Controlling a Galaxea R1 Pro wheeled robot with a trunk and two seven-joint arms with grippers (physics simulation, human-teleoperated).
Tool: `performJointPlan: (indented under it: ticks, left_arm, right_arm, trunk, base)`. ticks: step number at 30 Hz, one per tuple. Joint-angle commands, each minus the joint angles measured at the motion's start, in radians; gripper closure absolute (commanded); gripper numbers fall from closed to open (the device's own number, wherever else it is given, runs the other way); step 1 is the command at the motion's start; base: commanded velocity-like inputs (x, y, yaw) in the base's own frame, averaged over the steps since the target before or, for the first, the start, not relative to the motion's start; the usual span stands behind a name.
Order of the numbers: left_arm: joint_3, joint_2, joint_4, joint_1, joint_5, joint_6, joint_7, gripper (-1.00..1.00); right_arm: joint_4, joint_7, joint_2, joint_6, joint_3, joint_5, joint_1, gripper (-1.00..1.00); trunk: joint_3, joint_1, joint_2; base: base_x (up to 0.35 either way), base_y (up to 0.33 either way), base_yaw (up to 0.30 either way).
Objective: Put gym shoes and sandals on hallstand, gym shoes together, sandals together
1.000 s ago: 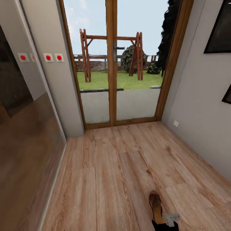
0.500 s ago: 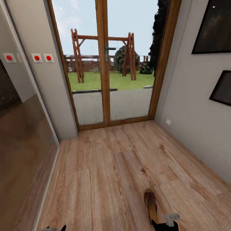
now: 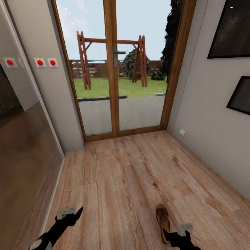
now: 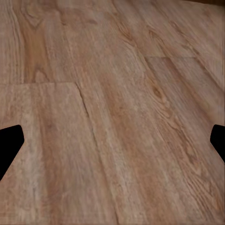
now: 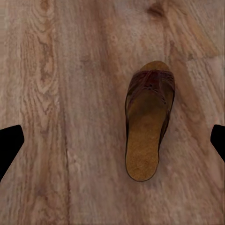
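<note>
A brown sandal (image 5: 147, 122) lies flat on the corridor floor (image 3: 121, 180) directly below the right gripper (image 3: 173, 238), whose jaws are spread wide apart. The left gripper (image 3: 74, 213), likewise apart, hovers over bare planks. Beyond both stand glass doors (image 3: 116, 69) and grey walls (image 3: 208, 114) with dark frames (image 3: 232, 31).
</note>
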Motion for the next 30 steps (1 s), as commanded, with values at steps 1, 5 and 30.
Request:
performJointPlan:
  ticks: [1, 5, 30]
  left_arm:
    - [0.002, -0.001, 0.001, -0.016, -0.011, 0.021, -0.006, -1.0]
    - [-0.01, -0.003, 0.0, -0.064, -0.023, 0.107, 0.007, -1.0]
    - [-0.048, -0.003, -0.004, -0.131, -0.032, 0.186, 0.114, -1.0]
  right_arm:
    - [-0.02, -0.012, 0.004, -0.001, -0.008, 0.008, 0.0, -1.0]
    - [-0.109, -0.104, 0.034, 0.021, -0.007, 0.01, -0.001, -1.0]
    - [-0.419, -0.386, 0.167, 0.32, 0.001, 0.01, -0.007, -1.0]
  trunk:
    - [-0.001, 0.0, 0.0]
    - [-0.001, 0.0, 0.0]
    - [-0.001, 0.0, 0.0]
  base:
    - [0.0, 0.0, 0.0]
    - [0.0, 0.0, 0.0]
    - [0.0, 0.0, 0.0]
